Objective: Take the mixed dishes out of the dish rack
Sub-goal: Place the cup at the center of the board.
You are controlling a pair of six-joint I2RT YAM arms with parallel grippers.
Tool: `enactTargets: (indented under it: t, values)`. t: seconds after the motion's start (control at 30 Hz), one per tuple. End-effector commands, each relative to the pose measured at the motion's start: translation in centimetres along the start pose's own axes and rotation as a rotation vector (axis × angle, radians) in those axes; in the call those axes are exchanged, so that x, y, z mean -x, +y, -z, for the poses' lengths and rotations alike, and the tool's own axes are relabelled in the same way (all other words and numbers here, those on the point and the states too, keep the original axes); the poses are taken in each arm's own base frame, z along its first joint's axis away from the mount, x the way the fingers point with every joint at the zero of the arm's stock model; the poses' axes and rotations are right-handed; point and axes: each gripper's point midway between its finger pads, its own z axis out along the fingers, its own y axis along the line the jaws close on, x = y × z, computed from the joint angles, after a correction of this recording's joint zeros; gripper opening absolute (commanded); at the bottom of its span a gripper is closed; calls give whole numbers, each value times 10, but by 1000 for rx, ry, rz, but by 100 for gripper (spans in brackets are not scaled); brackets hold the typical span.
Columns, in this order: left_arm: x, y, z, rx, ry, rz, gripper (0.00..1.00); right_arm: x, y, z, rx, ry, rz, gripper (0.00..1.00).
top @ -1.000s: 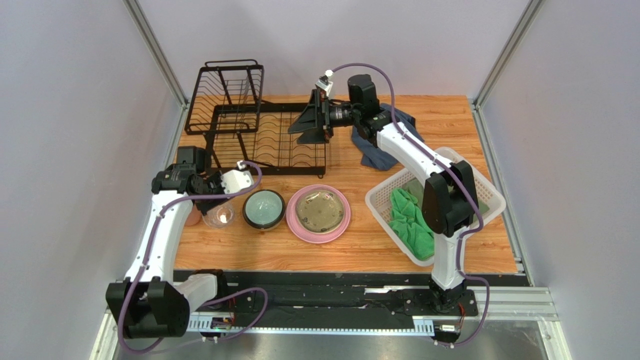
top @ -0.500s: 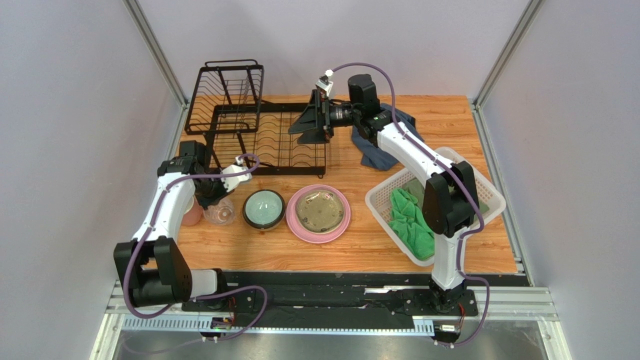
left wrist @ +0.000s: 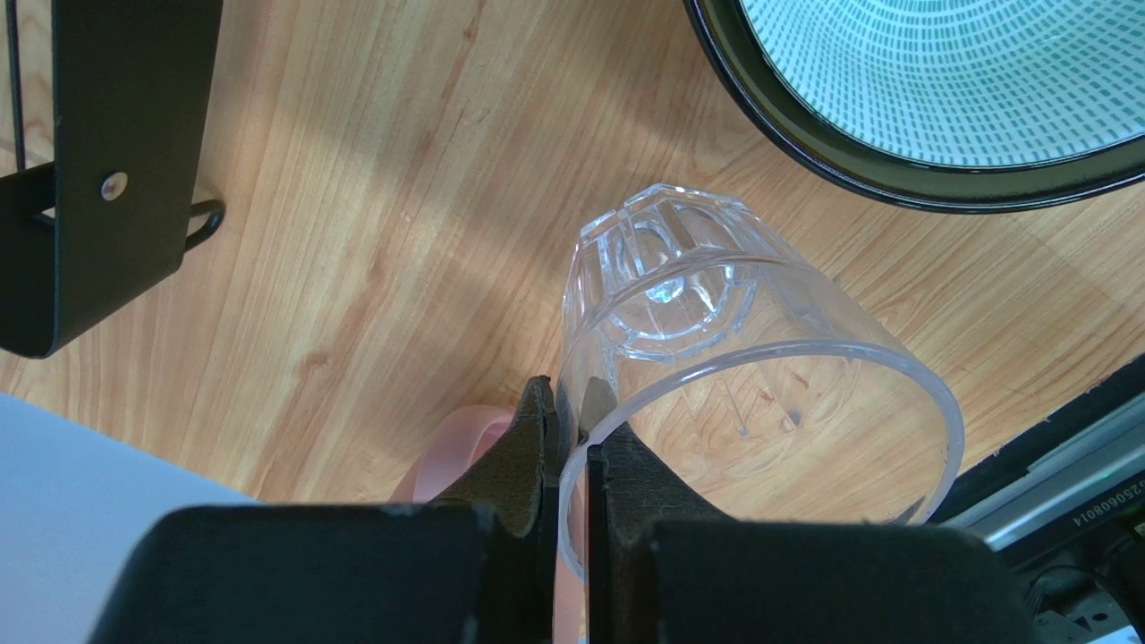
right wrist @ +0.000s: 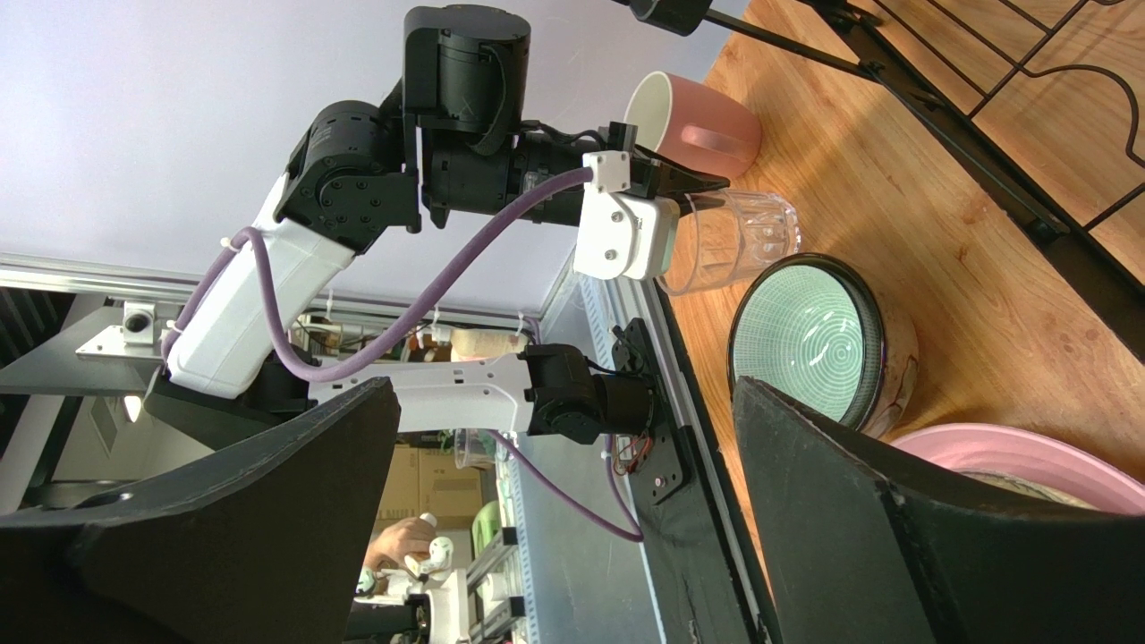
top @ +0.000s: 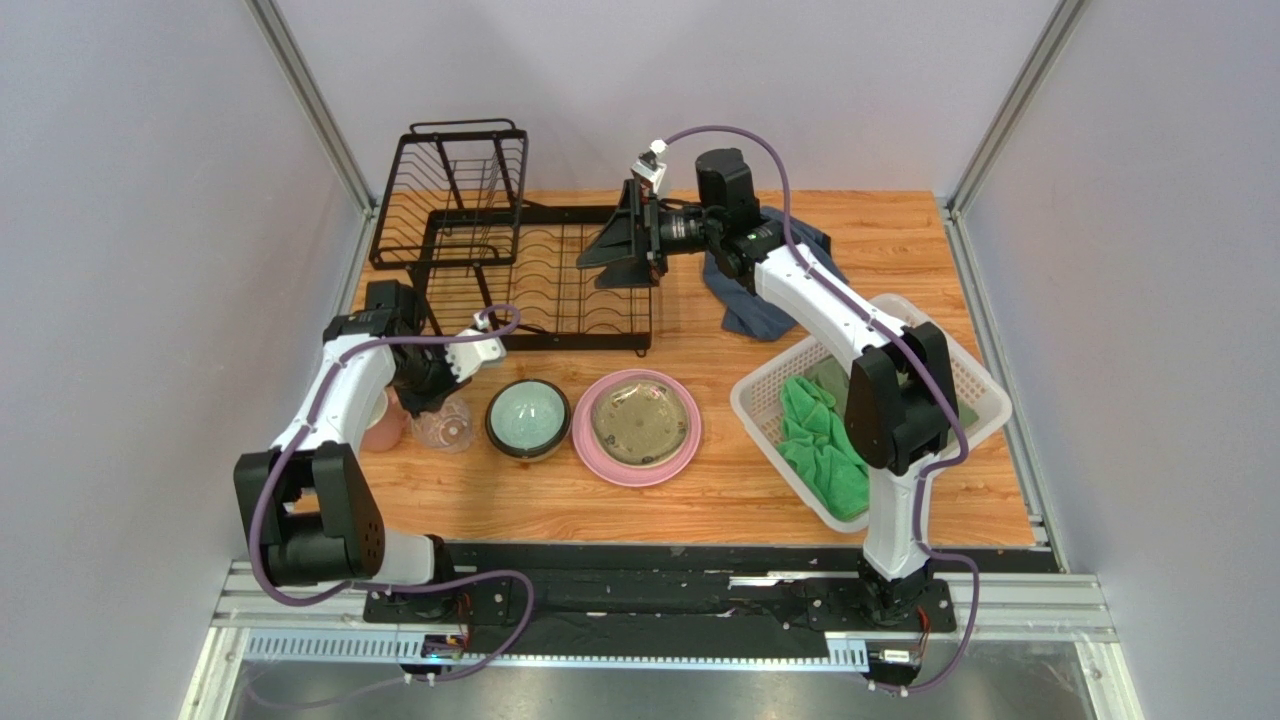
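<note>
My left gripper (top: 437, 399) is shut on the rim of the clear glass tumbler (top: 442, 434), one finger inside and one outside (left wrist: 565, 403). The tumbler (left wrist: 733, 342) is tilted, its base at or just above the wood. The pink mug (top: 383, 428) stands just left of it. The pale teal bowl (top: 528, 419) and the large pink plate (top: 589, 446), with a tan-olive dish (top: 639, 420) on it, sit to the right. The black dish rack (top: 579, 323) stands behind and looks empty. My right gripper (top: 616, 249) is open and empty over the rack's right end.
A white lattice basket (top: 774, 428) with green cloth (top: 824, 435) stands at the right. A dark blue cloth (top: 744, 308) lies behind it under the right arm. The rack's raised basket section (top: 458, 173) is at the back left.
My left arm has come down a little; the gripper and tumbler stay near the same spot. The right arm has not moved.
</note>
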Motion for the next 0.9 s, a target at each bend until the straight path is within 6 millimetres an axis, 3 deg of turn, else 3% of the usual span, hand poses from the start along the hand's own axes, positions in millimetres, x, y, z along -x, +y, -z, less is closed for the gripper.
enactTargets:
  t: [0.0,0.87]
  values:
    - [10,8,2,9,-45,-3,2,3,21,6,18,-22,66,98]
    - [6,16,-3,27,-25,7,17,3,17,7,8,-26,70,98]
